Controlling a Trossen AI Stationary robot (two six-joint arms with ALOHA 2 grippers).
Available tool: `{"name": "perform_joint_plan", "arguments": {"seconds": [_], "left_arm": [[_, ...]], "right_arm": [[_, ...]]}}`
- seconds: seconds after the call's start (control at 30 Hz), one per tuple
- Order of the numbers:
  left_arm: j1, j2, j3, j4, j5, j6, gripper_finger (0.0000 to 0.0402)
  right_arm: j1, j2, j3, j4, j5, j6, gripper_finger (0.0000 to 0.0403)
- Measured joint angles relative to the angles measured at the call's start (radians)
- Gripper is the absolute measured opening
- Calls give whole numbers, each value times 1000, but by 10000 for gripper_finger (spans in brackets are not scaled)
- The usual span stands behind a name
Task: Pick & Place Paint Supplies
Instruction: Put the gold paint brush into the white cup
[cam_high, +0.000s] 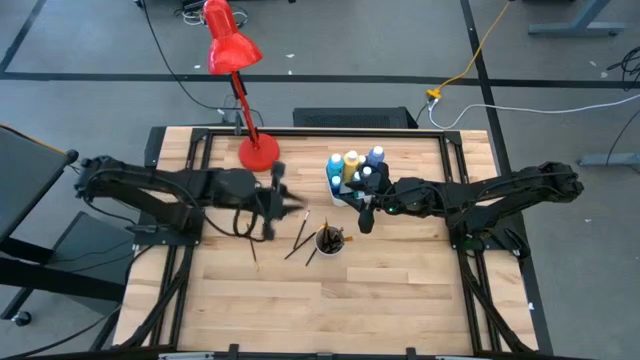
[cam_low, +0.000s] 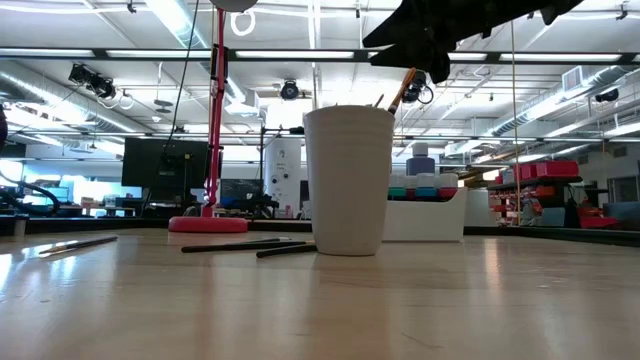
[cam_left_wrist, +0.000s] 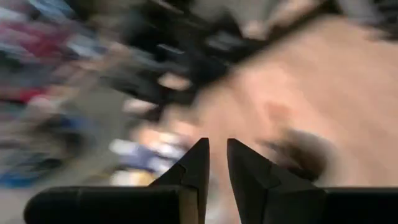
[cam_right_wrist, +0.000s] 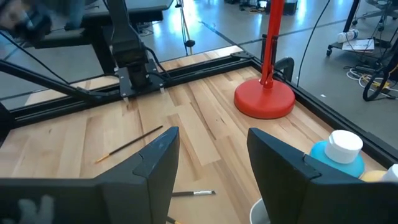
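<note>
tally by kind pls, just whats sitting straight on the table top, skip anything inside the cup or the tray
red desk lamp: 1
white cup: 1
white tray holding the bottles: 1
loose brushes: 4
total: 7

Both arms are dark, jointed and slender, with black cables looping along the left arm (cam_high: 150, 190). The right arm (cam_high: 500, 190) shows small green lights near its wrist. The fingers (cam_right_wrist: 155, 155) are matte black, angular wedges.
</note>
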Motion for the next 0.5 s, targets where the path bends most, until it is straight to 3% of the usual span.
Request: {"name": "perform_joint_plan", "arguments": {"seconds": [0.1,0.3,0.5], "left_arm": [[15,-2,2,-154,119,-64,67],[7,7,-43,-337,120,-235,67],[-36,13,-189,-429,123,-381,67]], "right_arm": [[0,0,0,-7,0,0,194],[0,0,0,-7,0,0,194],[0,0,0,-6,0,0,194]]}}
